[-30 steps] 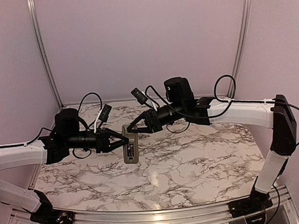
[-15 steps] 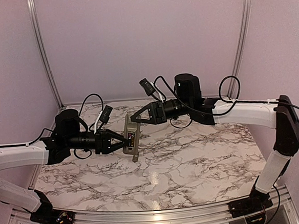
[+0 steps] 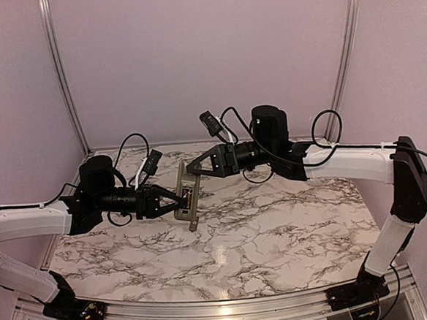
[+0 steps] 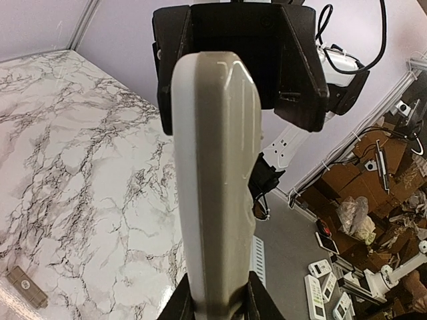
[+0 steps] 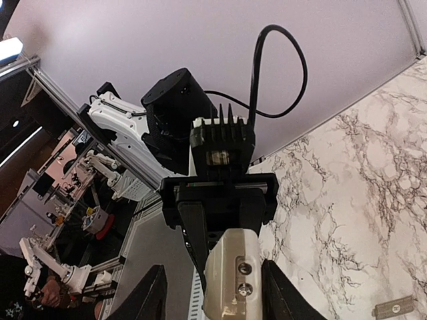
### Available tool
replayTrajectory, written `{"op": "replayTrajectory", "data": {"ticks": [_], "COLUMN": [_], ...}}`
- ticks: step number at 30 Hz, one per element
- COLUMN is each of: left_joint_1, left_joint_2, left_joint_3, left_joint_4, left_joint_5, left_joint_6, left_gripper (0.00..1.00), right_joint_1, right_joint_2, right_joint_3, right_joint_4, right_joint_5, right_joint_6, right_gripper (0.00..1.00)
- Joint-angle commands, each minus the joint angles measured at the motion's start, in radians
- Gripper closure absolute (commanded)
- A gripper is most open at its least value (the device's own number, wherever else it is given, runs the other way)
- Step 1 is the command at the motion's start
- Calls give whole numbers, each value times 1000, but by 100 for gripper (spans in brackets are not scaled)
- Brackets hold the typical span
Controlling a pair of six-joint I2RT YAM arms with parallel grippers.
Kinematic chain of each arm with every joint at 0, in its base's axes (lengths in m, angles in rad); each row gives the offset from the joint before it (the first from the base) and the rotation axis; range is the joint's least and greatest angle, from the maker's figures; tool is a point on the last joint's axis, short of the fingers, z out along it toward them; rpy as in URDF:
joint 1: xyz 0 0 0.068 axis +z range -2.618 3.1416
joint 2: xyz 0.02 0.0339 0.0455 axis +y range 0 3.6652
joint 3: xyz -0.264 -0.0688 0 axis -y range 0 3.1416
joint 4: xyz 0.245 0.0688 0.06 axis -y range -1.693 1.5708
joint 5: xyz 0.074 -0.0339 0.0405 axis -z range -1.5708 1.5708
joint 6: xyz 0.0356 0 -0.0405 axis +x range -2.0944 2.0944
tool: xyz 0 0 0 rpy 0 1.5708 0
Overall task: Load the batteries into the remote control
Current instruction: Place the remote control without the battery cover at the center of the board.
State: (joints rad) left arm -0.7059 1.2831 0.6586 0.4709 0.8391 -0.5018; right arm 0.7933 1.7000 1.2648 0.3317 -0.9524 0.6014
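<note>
from above, your left hand [image 3: 177, 201] is clamped on the remote control [image 3: 184, 197], tilted clear of the worktop [image 3: 277, 229] with open room all round, and the right hand [image 3: 192, 169] gapes wide at its upper end. the left wrist view shows a smooth, stiff, likely light shell, so pinch its flat sides. the right wrist view has that hand straddling the tip, seemingly not touching; the batteries are visible from above in the remote's open compartment.
</note>
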Motion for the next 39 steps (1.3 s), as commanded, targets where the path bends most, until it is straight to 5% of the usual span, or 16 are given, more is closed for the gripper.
{"op": "replayTrajectory", "data": {"ticks": [1,8,14,17,19,26,39], "left_joint_1": [-3,-3,-3,-2,-1,-1,-61], "left_joint_2": [17,41,53,52,46,0,163], "left_joint_3": [-2,3,12,11,12,46,143], "left_joint_4": [20,43,23,3,-6,-185,-432], "left_joint_5": [25,36,41,16,-4,-251,-570], "left_joint_6": [-6,-26,-24,-17,-17,72,221], "left_gripper": [100,100,100,76,58,27,24], "right_joint_1": [1,12,15,8,-4,-97,-147], "right_joint_2": [7,27,30,21,10,-90,-125], "right_joint_3": [31,71,71,60,42,-124,-425], "right_joint_4": [-105,-219,-213,-217,-218,-198,-86], "right_joint_5": [-40,-47,-45,-32,-16,130,442], "right_joint_6": [-68,-136,-135,-134,-130,-102,20], "right_gripper": [53,61,91,100,100,100,100]}}
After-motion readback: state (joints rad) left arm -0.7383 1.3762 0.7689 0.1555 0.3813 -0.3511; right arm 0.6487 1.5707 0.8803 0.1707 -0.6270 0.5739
